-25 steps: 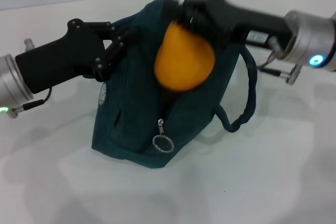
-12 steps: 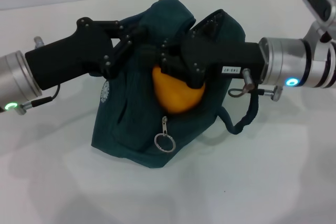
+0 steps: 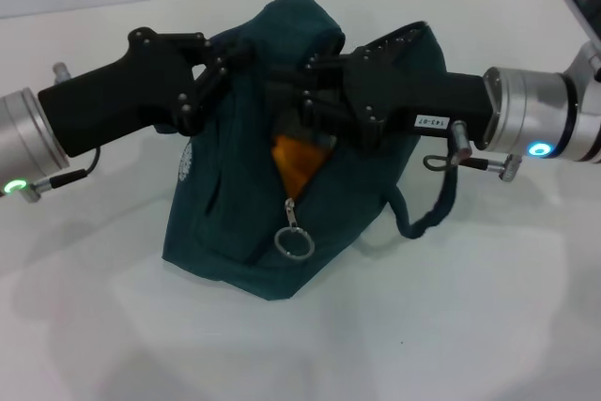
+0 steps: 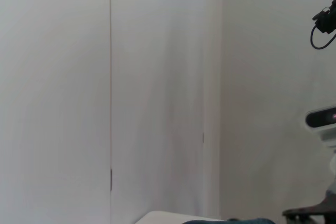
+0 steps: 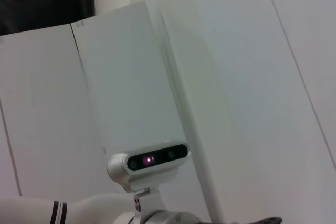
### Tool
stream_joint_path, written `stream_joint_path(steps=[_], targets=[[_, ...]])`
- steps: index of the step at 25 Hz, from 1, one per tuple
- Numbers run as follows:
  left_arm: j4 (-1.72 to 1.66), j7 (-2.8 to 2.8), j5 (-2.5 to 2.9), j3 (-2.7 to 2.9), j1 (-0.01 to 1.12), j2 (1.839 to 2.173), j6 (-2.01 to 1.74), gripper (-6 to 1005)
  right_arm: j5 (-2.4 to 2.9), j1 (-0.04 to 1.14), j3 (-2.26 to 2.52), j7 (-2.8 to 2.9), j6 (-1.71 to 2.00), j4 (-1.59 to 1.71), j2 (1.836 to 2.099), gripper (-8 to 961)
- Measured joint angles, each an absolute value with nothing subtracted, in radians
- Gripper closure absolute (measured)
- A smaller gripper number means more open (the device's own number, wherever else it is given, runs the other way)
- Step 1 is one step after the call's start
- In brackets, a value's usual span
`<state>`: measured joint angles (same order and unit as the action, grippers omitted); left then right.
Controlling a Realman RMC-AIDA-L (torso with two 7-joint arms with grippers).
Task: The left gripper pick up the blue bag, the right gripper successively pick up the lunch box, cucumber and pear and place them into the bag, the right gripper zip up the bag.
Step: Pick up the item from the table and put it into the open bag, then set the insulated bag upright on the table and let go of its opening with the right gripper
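Pear [image 3: 299, 162]: only an orange wedge shows, low inside the mouth of the blue bag [image 3: 235, 232], just above the zipper slider. The rest of it is hidden by fabric and by the right tool.

Blue bag: stands on the white tabletop [image 3: 451, 326], nearer the far edge than the near one, roughly midway between the left and right edges. Top is open; zipper unclosed, its metal ring pull [image 3: 294, 243] hanging on the near face. One rope-like handle [image 3: 437, 204] droops down the bag's right side onto the tabletop.

Right tool [image 3: 286, 105]: reaches in from the right edge, black linkages over the bag opening, tips down in the mouth directly above the pear. Cannot tell whether the fingers are parted or still on the fruit; they are hidden in the dark fabric.

Left tool [image 3: 233, 61]: comes in from the left edge and is clamped on the bag's upper left rim, holding that side up.

Both wrist views show mostly walls and camera hardware, with a sliver of the tabletop and blue bag at the bottom of the left one.
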<state>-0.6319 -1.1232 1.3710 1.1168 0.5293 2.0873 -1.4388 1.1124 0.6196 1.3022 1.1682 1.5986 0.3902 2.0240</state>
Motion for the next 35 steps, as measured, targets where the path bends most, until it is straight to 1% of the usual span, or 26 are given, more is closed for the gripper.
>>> stream_joint_path(steps=[3,7,11,12,13,14,15,16,17,19,20,22,24,30,33,35], targets=[[-0.632,-1.119,1.371,1.117,0.53,2.086,-1.434,952,1.101,0.612,1.299,1.163,1.602,0.406,2.025,776],[-0.632,-1.117,1.371,1.115,0.53,2.086,-1.427,952,1.064,0.599,1.299,1.16,1.623,0.417,2.02,657],[-0.632,-1.117,1.375,1.115,0.528,2.085,-1.414,952,1.045,0.539,1.298,1.157,1.657,0.484,2.01,546],[-0.632,-1.117,1.376,1.115,0.527,2.085,-1.413,952,1.044,0.513,1.299,1.157,1.689,0.513,2.003,547],[-0.632,-1.117,1.376,1.115,0.525,2.085,-1.411,952,1.045,0.491,1.299,1.158,1.717,0.532,1.994,548],[-0.632,-1.117,1.375,1.115,0.523,2.085,-1.41,952,1.051,0.455,1.298,1.159,1.764,0.558,1.975,548],[-0.632,-1.117,1.374,1.115,0.522,2.085,-1.41,952,1.058,0.435,1.298,1.162,1.79,0.574,1.962,549],[-0.632,-1.116,1.374,1.114,0.521,2.085,-1.409,952,1.068,0.409,1.297,1.166,1.813,0.589,1.942,550],[-0.632,-1.113,1.374,1.114,0.519,2.085,-1.409,952,1.088,0.379,1.297,1.176,1.845,0.606,1.913,551],[-0.632,-1.107,1.374,1.113,0.516,2.085,-1.408,952,1.123,0.345,1.297,1.199,1.863,0.607,1.874,552],[-0.632,-1.105,1.374,1.113,0.515,2.085,-1.408,952,1.136,0.334,1.294,1.21,1.858,0.599,1.862,553],[-0.632,-1.101,1.374,1.113,0.515,2.085,-1.408,952,1.158,0.319,1.282,1.224,1.821,0.568,1.852,555],[-0.632,-1.098,1.375,1.113,0.517,2.086,-1.405,952,1.182,0.318,1.268,1.225,1.769,0.539,1.861,556],[-0.632,-1.096,1.371,1.114,0.513,2.086,-1.397,952,1.338,0.372,1.262,1.239,1.633,0.533,1.935,561],[-0.632,-1.096,1.371,1.114,0.513,2.086,-1.397,952,1.407,0.41,1.263,1.263,1.607,0.537,1.957,589],[-0.632,-1.095,1.371,1.114,0.513,2.086,-1.397,952,1.442,0.435,1.264,1.275,1.604,0.535,1.967,609]])
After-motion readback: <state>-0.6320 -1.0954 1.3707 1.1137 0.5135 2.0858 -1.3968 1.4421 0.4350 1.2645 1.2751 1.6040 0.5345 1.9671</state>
